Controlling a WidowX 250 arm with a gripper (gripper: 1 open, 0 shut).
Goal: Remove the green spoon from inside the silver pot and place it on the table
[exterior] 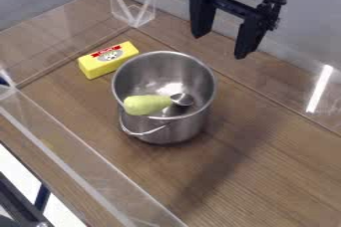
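Note:
The silver pot (164, 97) stands near the middle of the brown wood-grain table (253, 161). Inside it lies the green spoon (147, 103), its thick yellow-green handle resting toward the front left wall and its small grey metal end pointing to the right. My gripper (224, 39) hangs above and behind the pot, to the upper right, pointing down. Its two black fingers stand wide open with nothing between them. It is apart from both the pot and the spoon.
A yellow rectangular block with a red mark (106, 61) lies left of the pot. Clear plastic walls (80, 156) edge the table at the front left and at the back (134, 10).

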